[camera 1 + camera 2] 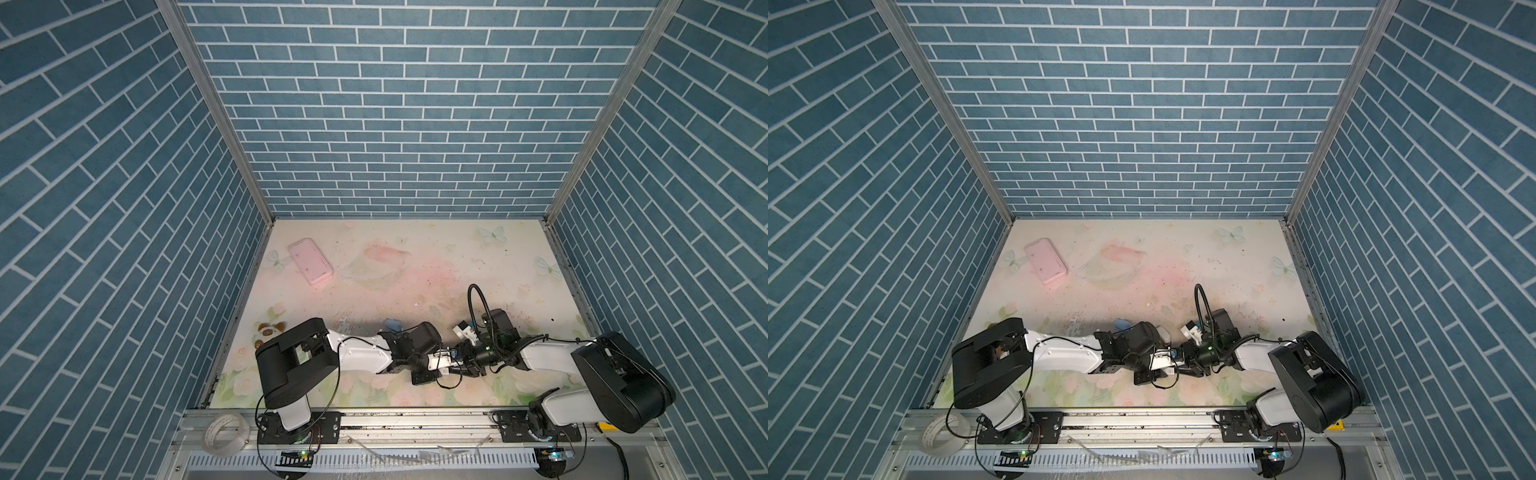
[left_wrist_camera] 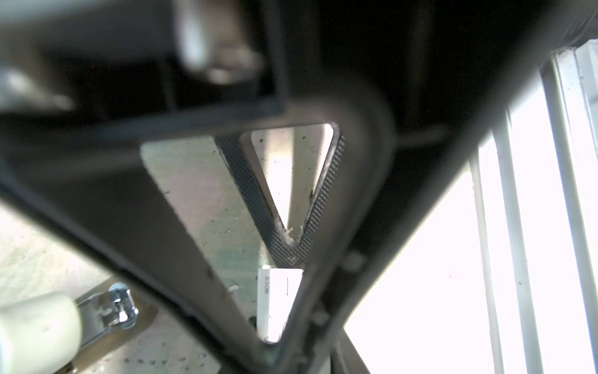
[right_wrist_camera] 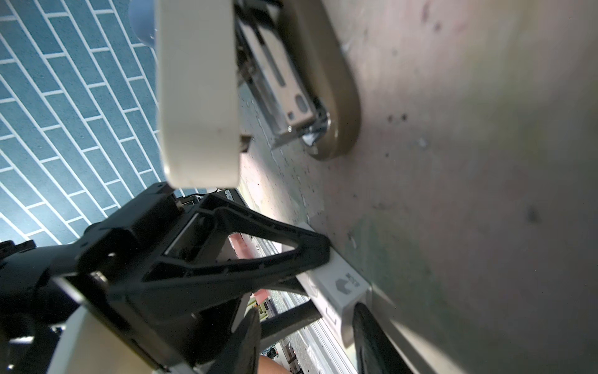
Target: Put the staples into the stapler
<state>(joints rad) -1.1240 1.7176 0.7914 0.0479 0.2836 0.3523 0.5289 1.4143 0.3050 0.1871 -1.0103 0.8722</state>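
1 white box [image 2: 279, 293], contents hidden: L gripper [image 2: 288, 259] pinches it, R gripper [image 3: 307, 314] grip unclear

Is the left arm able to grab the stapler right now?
Probably not yet. The left end effector is shut on the white box, so it is busy. The open stapler lies close beside it with nothing between, so after letting go it looks within reach.

The stapler [image 3: 197, 97] is showing smooth cream plastic over glossy bright metal, the white box [image 3: 343, 285] is looking like matt card, and the fingers [image 2: 323, 194] of the left gripper [image 2: 284, 281] are showing chequered black texture.
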